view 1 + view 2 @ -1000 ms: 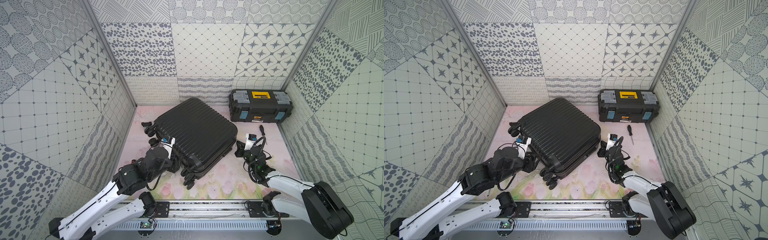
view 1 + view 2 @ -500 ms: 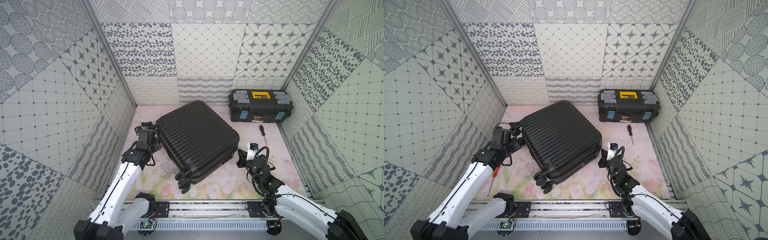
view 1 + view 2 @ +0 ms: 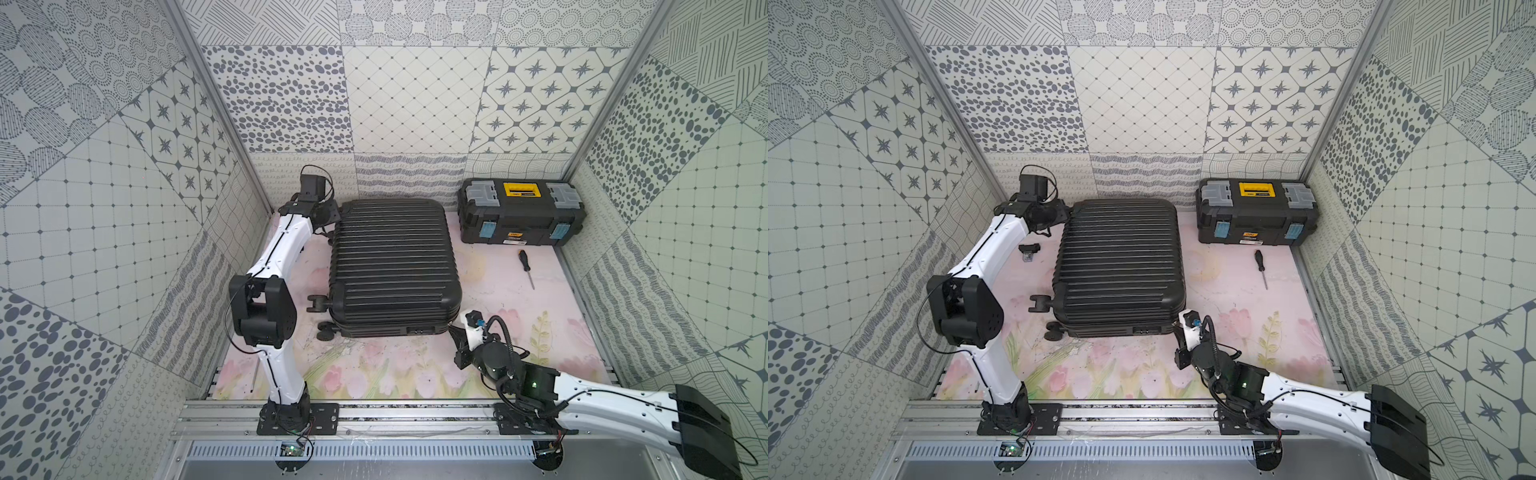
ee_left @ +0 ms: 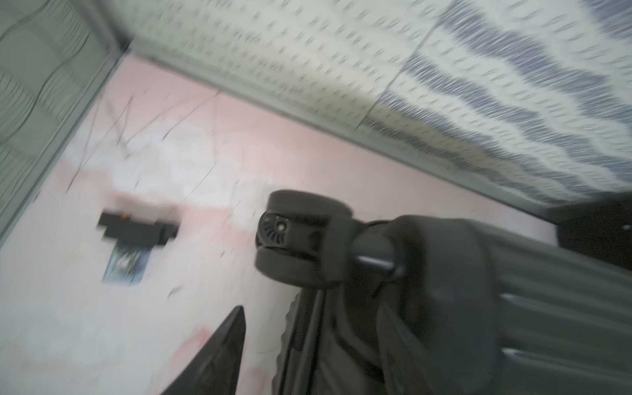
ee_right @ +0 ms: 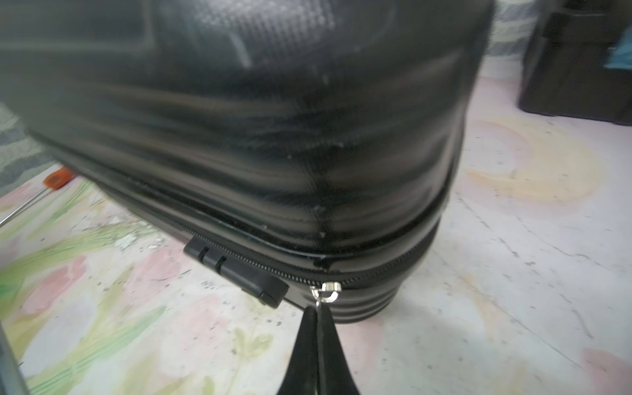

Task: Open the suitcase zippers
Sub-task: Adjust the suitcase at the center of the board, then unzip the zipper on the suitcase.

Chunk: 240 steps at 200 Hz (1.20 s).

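Barely off the start line, judging by the seam. Got the suitcase [image 3: 395, 266] lying flat between the two grippers, lid shell facing up, no gap showing between the shells anywhere in both top views.

Got the right gripper [image 5: 317, 318] pinched shut on the little silver pull [image 5: 326, 290] of the zippers [image 5: 260, 265], slider sitting right at the fingertips on the near corner of the case. Can see teeth meshed both ways out from those tips, so calling it fully zipped for now. Spotted only one slider. Can't tell about a second one, could be hidden or just too small.

Over at the far corner, got the left gripper [image 4: 260, 349] spread open with bare pink floor [image 4: 102, 325] between the fingers, gripping nothing as far as a blurry wrist shot allows. Hovering just short of a caster wheel [image 4: 301, 239], one finger alongside the shell corner. Probably there to brace the case, but only guessing.

Left to do: pretty much everything. Need to drag that slider off from the lock block [image 5: 236, 270] just beside the tips, round the corner and along the seam, then deal with any second slider.

Ignoring the toolbox [image 3: 521, 214] and screwdriver [image 3: 525, 268], both well beyond the right gripper.
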Motion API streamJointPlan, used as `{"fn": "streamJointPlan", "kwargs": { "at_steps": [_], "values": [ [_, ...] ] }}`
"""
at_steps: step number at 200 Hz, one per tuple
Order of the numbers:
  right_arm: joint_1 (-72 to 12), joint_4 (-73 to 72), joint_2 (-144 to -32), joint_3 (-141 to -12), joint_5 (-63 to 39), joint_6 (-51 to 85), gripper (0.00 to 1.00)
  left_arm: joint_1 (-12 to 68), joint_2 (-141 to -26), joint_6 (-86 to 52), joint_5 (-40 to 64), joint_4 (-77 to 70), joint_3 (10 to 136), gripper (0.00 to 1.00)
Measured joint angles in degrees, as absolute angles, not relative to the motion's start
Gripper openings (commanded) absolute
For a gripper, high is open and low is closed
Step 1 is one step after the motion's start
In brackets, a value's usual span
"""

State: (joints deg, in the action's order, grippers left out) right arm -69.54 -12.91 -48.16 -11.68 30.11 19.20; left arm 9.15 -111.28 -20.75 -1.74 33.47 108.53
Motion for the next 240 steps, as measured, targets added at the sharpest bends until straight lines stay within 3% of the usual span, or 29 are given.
{"fn": "streamJointPlan", "kwargs": {
  "at_steps": [25, 69, 107, 157, 240],
  "values": [
    [-74.3, -15.1, -53.4, -14.2, 32.1, 18.4, 0.0, 12.7, -111.7, -17.6, 0.7, 35.2, 113.2, 0.66],
    [-74.2, -16.2, -52.9, -13.5, 33.3, 18.7, 0.0, 19.1, -101.6, -15.5, -1.7, 38.6, 110.1, 0.67],
    [-71.9, -18.3, -52.1, -11.8, 31.4, 20.1, 0.0, 37.5, -97.8, -16.4, -4.1, 41.7, 110.1, 0.71],
    [-70.7, -18.2, -50.9, -11.4, 31.2, 21.1, 0.0, 56.9, -107.4, -17.0, -8.6, 48.8, 117.6, 0.67],
    [-68.9, -12.4, -45.7, -11.3, 31.4, 24.3, 0.0, 65.0, -110.5, -18.9, -15.9, 54.2, 113.8, 0.68]
  ]
}}
